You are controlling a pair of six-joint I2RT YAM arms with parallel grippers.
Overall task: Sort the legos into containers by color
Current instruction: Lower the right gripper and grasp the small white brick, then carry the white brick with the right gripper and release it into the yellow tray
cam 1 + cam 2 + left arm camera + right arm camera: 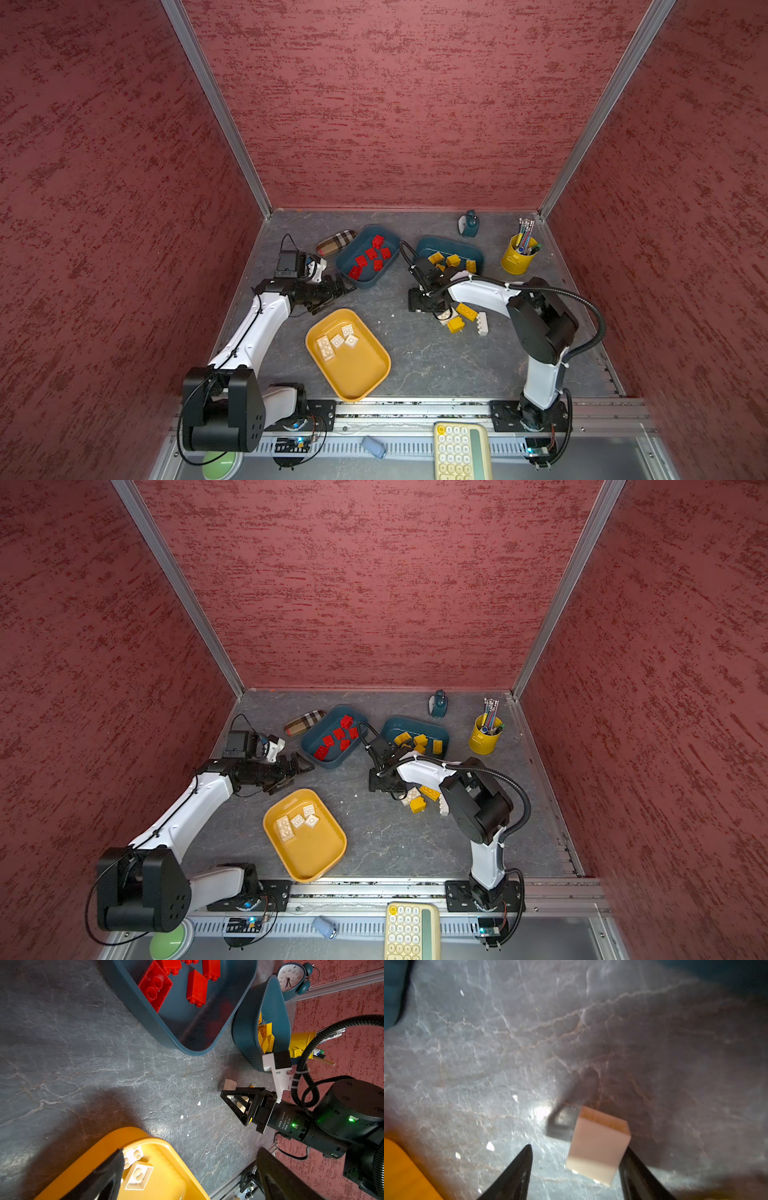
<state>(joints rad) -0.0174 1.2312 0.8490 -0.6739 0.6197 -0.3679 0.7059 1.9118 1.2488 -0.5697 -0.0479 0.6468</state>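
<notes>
Colour decides every spot here: white bricks [337,340] lie in the mustard tray [374,374], red bricks [371,253] fill the teal tray [353,245] just beyond it, and yellow bricks [453,260] sit in the second teal tray [442,246], beyond it and to the right. Leftovers, two loose yellow bricks [456,325] and a white oblong [482,323], lie on the surface [415,353] right of the mustard tray, beneath the right arm [482,291]. The right tool [577,1148] is low there, partly open, straddling a white brick [598,1147]: one finger is against it and the other stands clear, so I judge nothing is gripped yet. That straddle suits a pinch across the flat sides, ahead of a carry to the mustard tray. The left tool [332,297] hangs wide open and empty just beyond that tray's far corner, probably parked out of the right arm's way
</notes>
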